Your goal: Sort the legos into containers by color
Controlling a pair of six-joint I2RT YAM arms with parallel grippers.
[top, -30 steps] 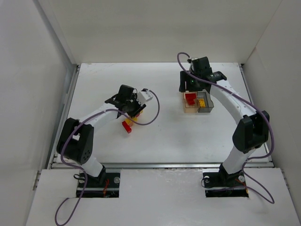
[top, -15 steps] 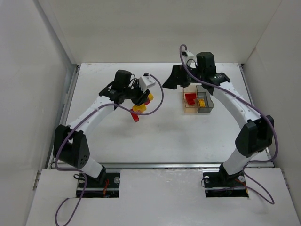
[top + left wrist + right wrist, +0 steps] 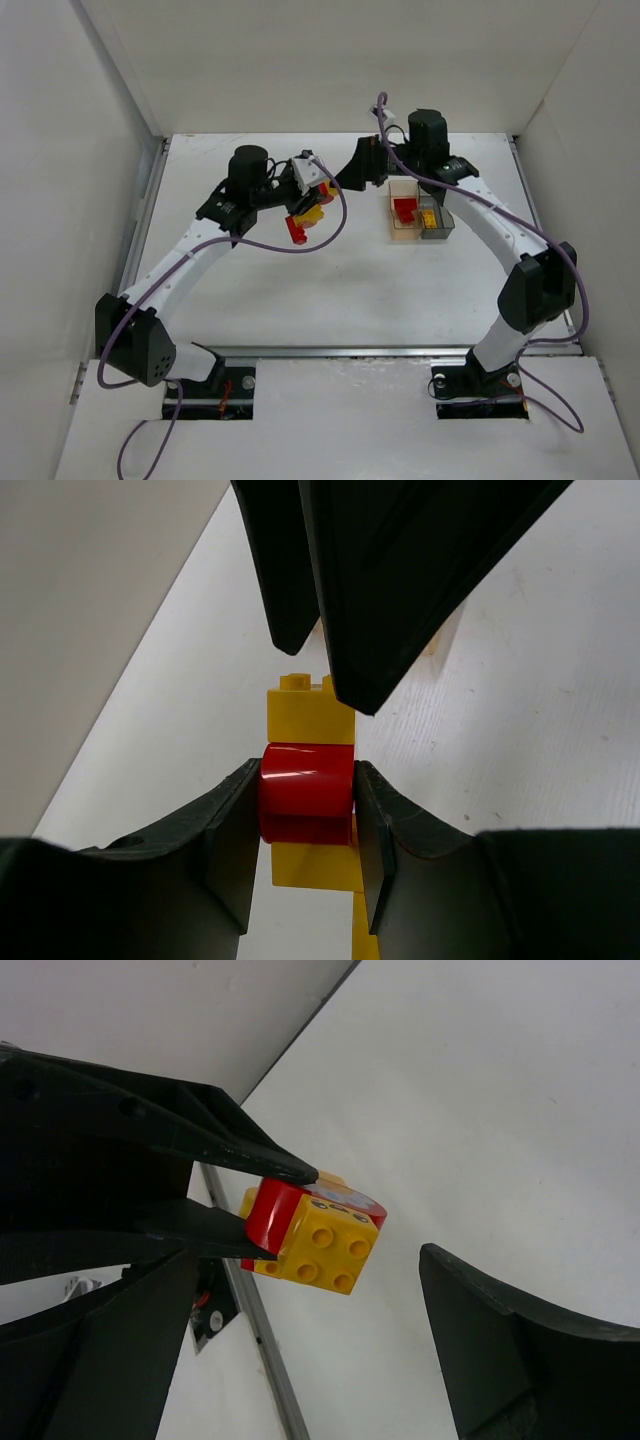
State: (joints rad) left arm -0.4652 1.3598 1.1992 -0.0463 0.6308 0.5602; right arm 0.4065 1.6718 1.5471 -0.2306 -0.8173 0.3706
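My left gripper (image 3: 306, 203) is shut on a stack of joined legos (image 3: 309, 214), red and yellow, held above the table left of centre. In the left wrist view its jaws (image 3: 307, 772) clamp a red round brick (image 3: 306, 790) with yellow bricks (image 3: 308, 716) above and below it. My right gripper (image 3: 343, 180) is open and points left at the stack, close to it. In the right wrist view the stack (image 3: 318, 1238) sits between its spread fingers (image 3: 520, 1350). The containers stand at the right: the amber bin (image 3: 401, 233) holds a red lego (image 3: 404, 209), the grey bin (image 3: 439, 232) a yellow lego (image 3: 429, 217).
White walls enclose the table on the left, back and right. A metal rail (image 3: 340, 350) runs along the near edge. Purple cables loop off both arms, one (image 3: 335, 222) hanging just below the left gripper.
My left gripper has lifted the lego stack off the table and carried it back and to the right. My right gripper has swung left from over the bins toward the stack.
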